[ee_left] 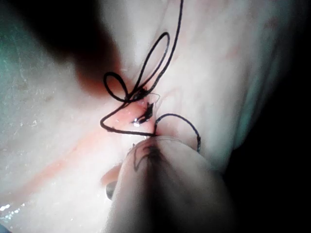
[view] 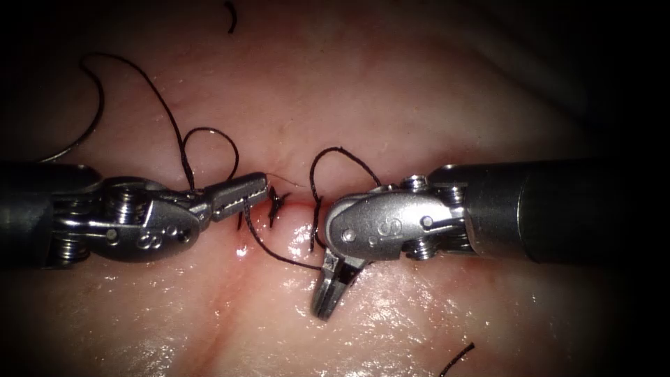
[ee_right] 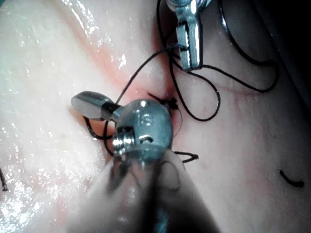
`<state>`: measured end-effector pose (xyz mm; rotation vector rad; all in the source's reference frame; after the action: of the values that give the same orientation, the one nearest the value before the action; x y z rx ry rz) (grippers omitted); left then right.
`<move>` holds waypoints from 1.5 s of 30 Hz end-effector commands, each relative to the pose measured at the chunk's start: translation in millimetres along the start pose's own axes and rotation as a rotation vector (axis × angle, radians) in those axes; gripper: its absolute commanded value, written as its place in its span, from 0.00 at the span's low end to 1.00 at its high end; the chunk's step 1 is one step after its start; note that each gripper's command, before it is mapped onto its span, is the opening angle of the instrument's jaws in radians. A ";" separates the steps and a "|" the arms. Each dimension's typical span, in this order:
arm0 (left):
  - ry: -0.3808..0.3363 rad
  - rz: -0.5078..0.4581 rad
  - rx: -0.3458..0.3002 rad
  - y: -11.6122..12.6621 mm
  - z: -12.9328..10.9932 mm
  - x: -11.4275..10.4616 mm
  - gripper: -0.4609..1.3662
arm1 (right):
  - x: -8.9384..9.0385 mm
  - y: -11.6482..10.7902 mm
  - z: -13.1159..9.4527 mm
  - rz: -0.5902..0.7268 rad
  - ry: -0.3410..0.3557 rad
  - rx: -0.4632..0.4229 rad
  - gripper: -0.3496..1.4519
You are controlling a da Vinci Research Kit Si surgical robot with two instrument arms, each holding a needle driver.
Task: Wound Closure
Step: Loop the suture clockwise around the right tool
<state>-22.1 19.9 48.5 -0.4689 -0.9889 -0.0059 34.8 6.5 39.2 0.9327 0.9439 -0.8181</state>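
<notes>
The left tool comes in from the left, its jaws shut on the black thread just left of the cut. A tied stitch with short ends sits on the cut beside its tip. From there the thread runs down and right to the right tool, whose jaws point downward, shut on the thread near their base. A thread loop arches over the right tool's wrist. The curved needle lies free on the tissue at the far left, held by neither tool. The right wrist view shows the right tool and the left tool.
Thread loops lie on the tissue above the left tool. Cut ends of thread rest at the top and bottom right. Red fluid tints the wet tissue around the cut.
</notes>
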 end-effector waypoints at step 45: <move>0.293 -0.356 -0.251 6.5 0.3 2.0 0.06 | 3.2 -1.4 -7.7 0.350 0.225 -0.375 0.85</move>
<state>-19.6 26.5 47.8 -0.4903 -0.7745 -0.5120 32.1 12.7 33.4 0.8313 1.0680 -0.2078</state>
